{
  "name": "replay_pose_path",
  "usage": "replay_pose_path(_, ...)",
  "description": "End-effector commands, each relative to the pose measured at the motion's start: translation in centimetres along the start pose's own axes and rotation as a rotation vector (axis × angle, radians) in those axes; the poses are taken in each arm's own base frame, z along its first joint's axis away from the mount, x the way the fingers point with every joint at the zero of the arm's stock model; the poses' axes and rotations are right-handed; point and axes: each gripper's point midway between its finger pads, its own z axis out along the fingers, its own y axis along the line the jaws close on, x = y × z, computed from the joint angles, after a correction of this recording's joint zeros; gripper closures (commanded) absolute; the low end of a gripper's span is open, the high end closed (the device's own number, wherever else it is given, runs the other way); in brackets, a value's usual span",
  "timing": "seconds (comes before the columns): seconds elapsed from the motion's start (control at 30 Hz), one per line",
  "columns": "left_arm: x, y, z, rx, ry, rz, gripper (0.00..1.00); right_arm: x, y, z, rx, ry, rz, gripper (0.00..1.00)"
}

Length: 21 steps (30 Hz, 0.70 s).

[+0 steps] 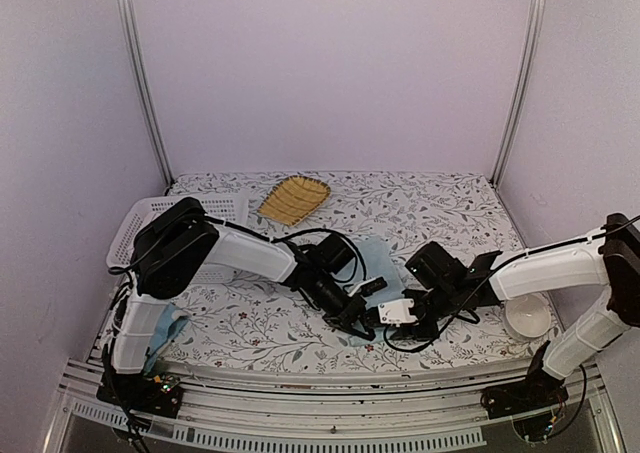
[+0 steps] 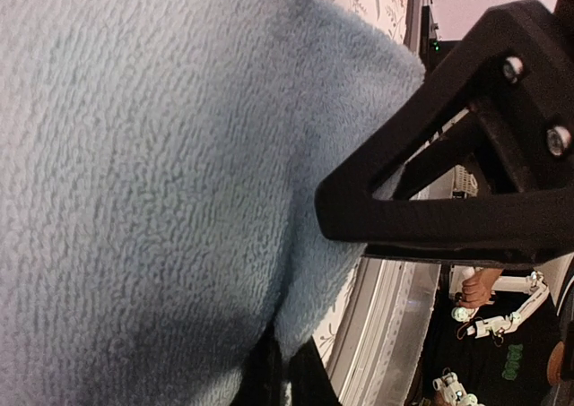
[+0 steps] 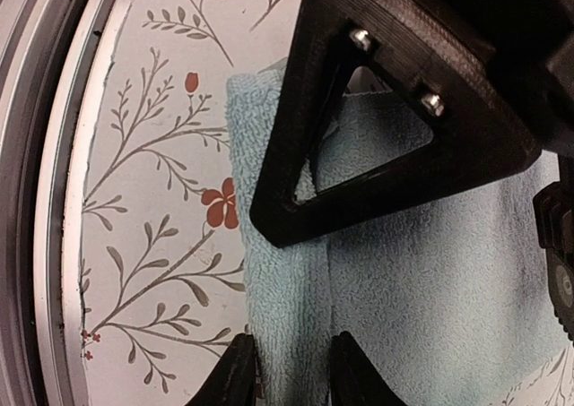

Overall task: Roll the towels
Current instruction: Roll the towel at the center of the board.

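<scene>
The plain light-blue terry towel (image 1: 385, 258) lies on the flowered table near the front middle, with both grippers at its near edge. My left gripper (image 1: 362, 323) is shut on a fold of it. In the left wrist view the towel (image 2: 134, 155) fills most of the frame and the gripper (image 2: 285, 366) pinches its edge at the bottom. My right gripper (image 1: 396, 313) is closing on the folded-over near edge. In the right wrist view the gripper (image 3: 291, 375) has that doubled strip of towel (image 3: 430, 280) between its fingers. A second bluish cloth (image 1: 165, 335) lies by the left arm's base; no prints are visible on it.
A yellow ribbed leaf-shaped tray (image 1: 293, 199) lies at the back middle. A white slotted basket (image 1: 140, 228) stands at the left edge behind the left arm. A white bowl-like object (image 1: 528, 319) sits at the right. The metal front rail (image 3: 36, 200) runs close to the towel's edge.
</scene>
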Motion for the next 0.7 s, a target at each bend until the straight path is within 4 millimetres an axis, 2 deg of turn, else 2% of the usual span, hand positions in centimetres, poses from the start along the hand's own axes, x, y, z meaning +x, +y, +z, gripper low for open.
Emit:
replay_pose_path(0.0,0.7,2.0,-0.3,-0.032,0.009,-0.072,1.00,0.6,0.6,0.7,-0.012,0.019,-0.012,0.72)
replay_pose_path(0.07,0.6,2.1,-0.5,-0.039,0.003,-0.072,1.00,0.5,0.9,0.7,-0.031,0.017,-0.012,0.79)
replay_pose_path(0.13,0.4,2.0,-0.7,-0.051,-0.006,-0.058,1.00,0.4,1.4,0.8,-0.066,0.010,-0.001,0.95)
replay_pose_path(0.17,0.2,2.1,-1.0,-0.064,-0.017,-0.042,1.00,0.2,1.8,0.7,-0.091,0.007,0.006,0.97)
replay_pose_path(0.23,-0.4,1.9,-1.6,-0.100,-0.057,0.016,1.00,-0.1,2.5,0.7,-0.154,-0.001,0.029,0.98)
replay_pose_path(0.3,-1.0,1.7,-2.8,-0.150,-0.123,0.075,0.90,-0.6,2.9,0.4,-0.224,-0.017,0.073,0.98)
replay_pose_path(0.37,-0.7,2.2,-4.1,-0.228,-0.196,0.108,0.78,-0.8,2.8,0.1,-0.302,-0.029,0.143,0.98)
replay_pose_path(0.43,-0.6,2.2,-5.8,-0.292,-0.287,0.151,0.72,-1.1,2.2,-0.3,-0.374,-0.051,0.225,0.98)
replay_pose_path(0.5,-0.5,0.8,-7.6,-0.315,-0.387,0.208,0.66,-1.0,1.0,-0.6,-0.431,-0.074,0.318,0.98)
replay_pose_path(0.67,1.0,-0.9,-9.3,-0.404,-0.535,0.330,0.62,-0.9,-0.1,-0.1,-0.609,-0.082,0.491,0.98)
